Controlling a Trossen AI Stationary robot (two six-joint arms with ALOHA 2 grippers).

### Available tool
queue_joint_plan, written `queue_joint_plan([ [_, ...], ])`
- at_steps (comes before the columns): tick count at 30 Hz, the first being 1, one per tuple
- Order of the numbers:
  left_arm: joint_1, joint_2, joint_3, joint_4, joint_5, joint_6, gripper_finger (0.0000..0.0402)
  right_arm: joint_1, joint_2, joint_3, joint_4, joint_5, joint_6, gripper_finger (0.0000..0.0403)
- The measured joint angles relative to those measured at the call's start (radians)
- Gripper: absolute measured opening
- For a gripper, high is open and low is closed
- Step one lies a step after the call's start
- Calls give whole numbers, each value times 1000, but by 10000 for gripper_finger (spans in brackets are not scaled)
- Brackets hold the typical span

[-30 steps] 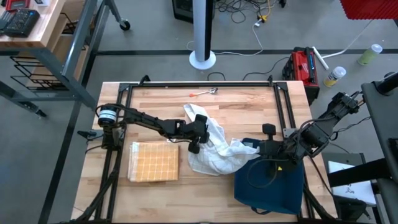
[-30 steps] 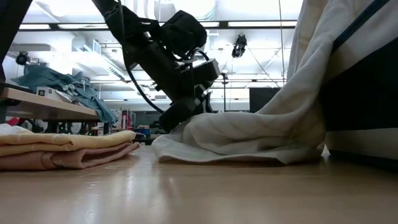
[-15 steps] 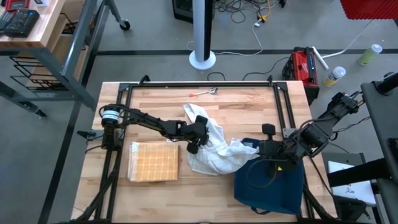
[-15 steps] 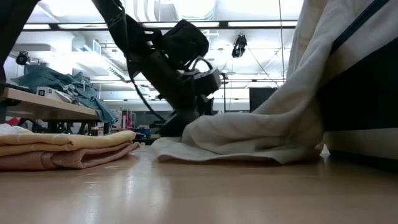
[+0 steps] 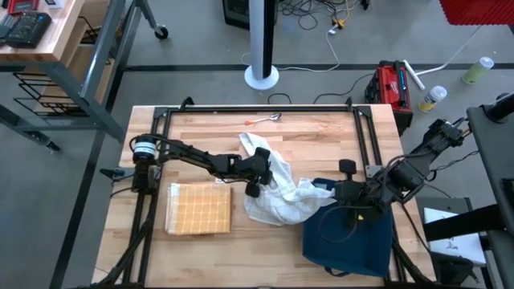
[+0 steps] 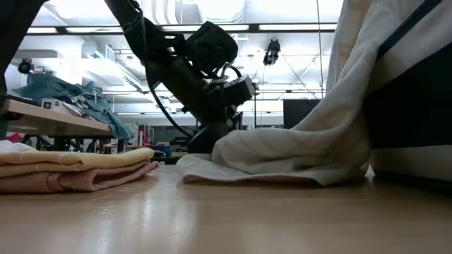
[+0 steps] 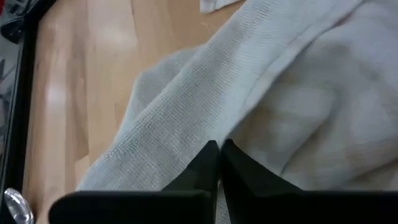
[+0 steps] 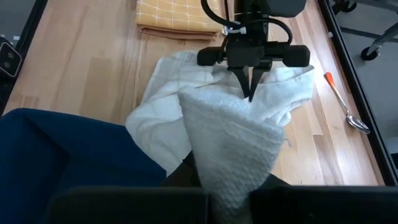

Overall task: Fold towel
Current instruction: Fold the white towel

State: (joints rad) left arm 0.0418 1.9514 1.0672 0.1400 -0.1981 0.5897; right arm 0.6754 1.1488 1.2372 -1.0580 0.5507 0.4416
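Observation:
A white towel (image 5: 277, 201) lies crumpled in the middle of the table, its lower folds on the wood (image 6: 268, 169). From there one end rises in a tent toward the table's right. My left gripper (image 5: 267, 173) is shut at the heap's left side; it is also in the right wrist view (image 8: 250, 90). My right gripper (image 5: 336, 193) is shut on the towel's raised end, and the cloth (image 8: 230, 143) hides its fingers. My left gripper has its shut fingertips (image 7: 211, 152) on a ridge of the towel (image 7: 186, 118) at the heap's left side. It comes slanting down from the table's left. How much cloth is between the tips does not show. The cloth there lies on the heap. My right gripper holds the towel's raised end (image 8: 227, 177) from the table's right, slanting down. The cloth covers the fingers, so edge or fold cannot be told. That end is lifted clear and the towel slopes down from it to the table.
A folded yellow towel stack (image 5: 198, 209) lies at the near left. A dark blue fabric bin stands under my right arm at the near right. A spoon with an orange handle (image 5: 265, 119) lies near the far edge. Black frame rails (image 5: 265, 107) border the table.
The towel's left edge, drawn up to my left gripper a second ago, still rises to it. My left gripper has sunk a little onto the heap beside it. The raised end has stayed where it was.

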Motion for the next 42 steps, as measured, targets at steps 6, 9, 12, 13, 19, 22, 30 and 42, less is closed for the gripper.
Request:
queue_joint_plan([
  [6,-20,-44,0,-45,-140,-3,1,0,0,2,-4,3,2,0],
  [9,-49,-141,0,-106,-225,4,1,1,-1,39,-15,40,17,0],
  [12,-86,-277,0,-175,-348,-9,1,1,-2,106,-53,111,18,0],
  [13,-102,-331,0,-192,-409,-10,1,1,-2,133,-78,141,18,0],
  [19,-159,-634,0,-233,-707,83,0,1,-2,281,-209,393,19,0],
  [22,-136,-730,0,-196,-779,203,0,1,-2,330,-217,623,5,0],
  [30,67,-804,0,-32,-884,473,0,-51,-3,379,-216,1015,-175,0],
  [42,265,-724,58,414,-764,1037,0,-342,-9,380,-269,1008,-243,0],
])
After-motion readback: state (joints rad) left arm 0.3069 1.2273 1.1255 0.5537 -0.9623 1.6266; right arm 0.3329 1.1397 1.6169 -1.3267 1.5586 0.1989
